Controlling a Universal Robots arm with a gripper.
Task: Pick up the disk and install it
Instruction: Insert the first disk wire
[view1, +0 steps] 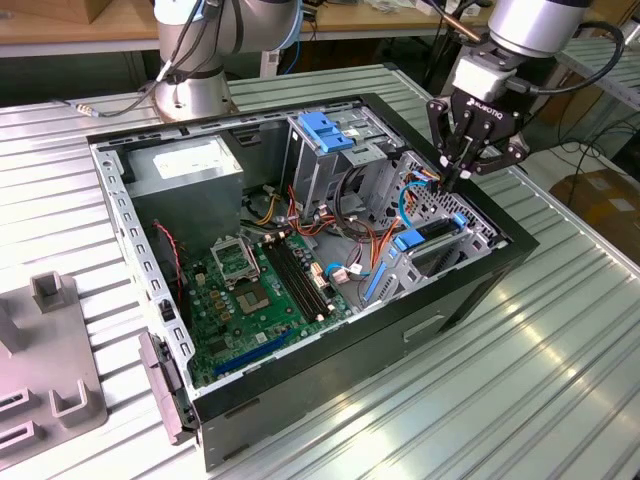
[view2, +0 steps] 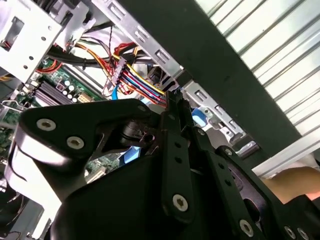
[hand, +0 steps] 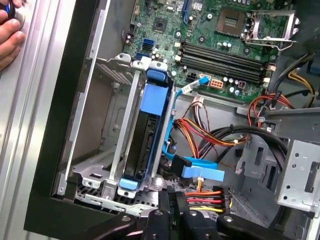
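Above the corner of the open computer case (view1: 300, 395) on the desk (view1: 560, 360), my gripper (view1: 462, 172) hangs with its fingers drawn together, holding something thin. Just below it, the disk (hand: 146, 145) stands on edge in its bay, blue carrier rail up, set between the grey metal guides. I judge the install step all but finished: the disk looks seated. Whether it is fully home I cannot tell. A hand (hand: 9, 37) rests outside the case.
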